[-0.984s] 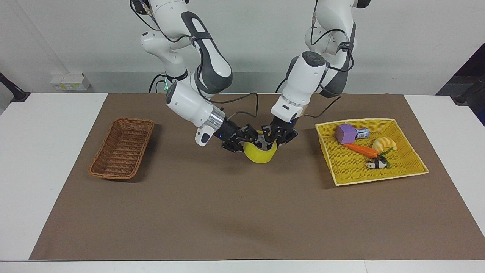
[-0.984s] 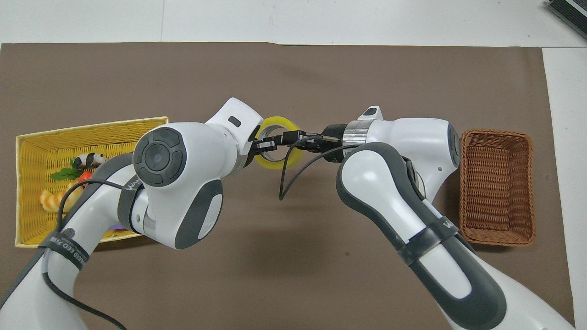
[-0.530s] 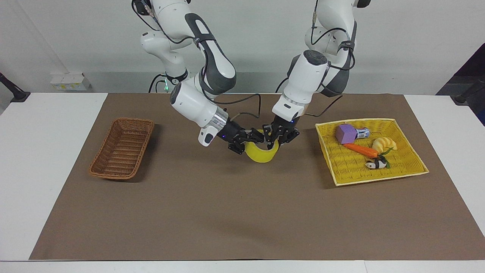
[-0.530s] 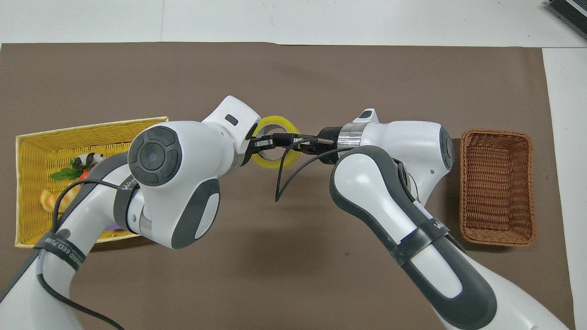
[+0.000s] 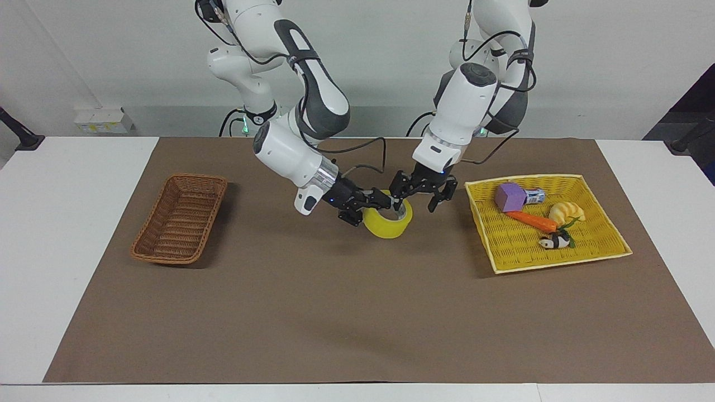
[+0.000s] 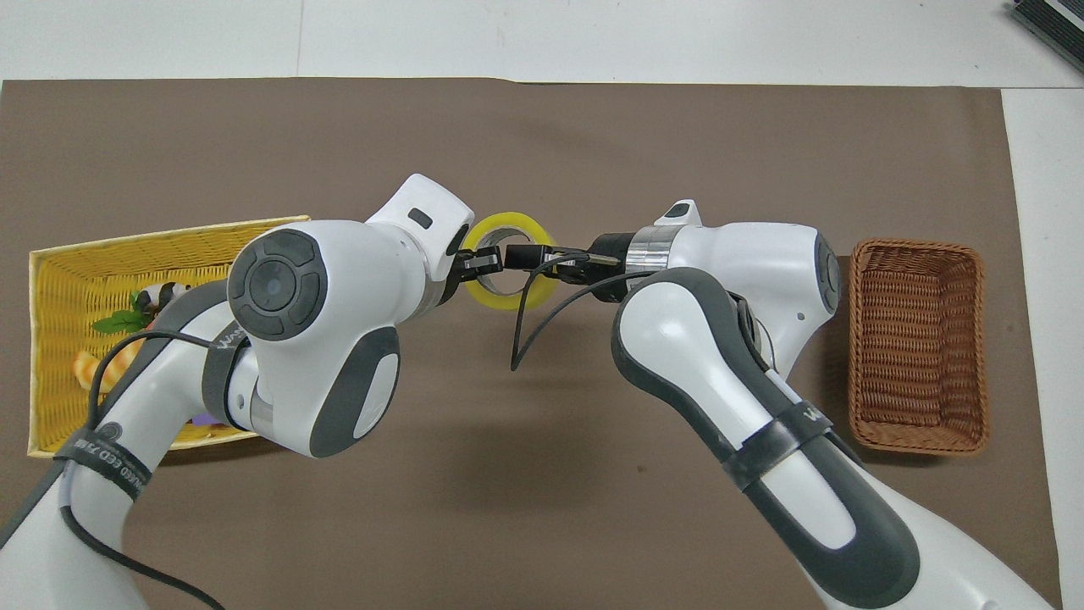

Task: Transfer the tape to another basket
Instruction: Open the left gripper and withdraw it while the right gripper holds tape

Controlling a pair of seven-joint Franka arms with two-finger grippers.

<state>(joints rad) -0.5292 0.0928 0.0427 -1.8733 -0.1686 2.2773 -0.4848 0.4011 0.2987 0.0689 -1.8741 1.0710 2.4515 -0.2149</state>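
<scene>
The yellow tape [image 5: 388, 223] is held well above the middle of the brown mat. It also shows in the overhead view [image 6: 511, 220]. My right gripper [image 5: 372, 207] is shut on the tape's wall at the side toward the right arm's end, also seen from overhead [image 6: 518, 254]. My left gripper [image 5: 418, 200] is open just above the tape's other side, with one finger over the core, also seen from overhead [image 6: 478, 263]. The dark brown wicker basket [image 5: 192, 178] stands empty toward the right arm's end, also seen from overhead [image 6: 919, 246].
A flat yellow basket [image 5: 525, 180] lies toward the left arm's end, also seen from overhead [image 6: 169, 233]. It holds a purple block [image 5: 508, 197], a carrot [image 5: 533, 220], a bread toy [image 5: 567, 212] and a panda toy [image 5: 553, 241]. The brown mat [image 5: 335, 312] covers the table.
My left gripper has opened, let go of the tape and lifted slightly toward the yellow basket. My right gripper has closed on the tape.
</scene>
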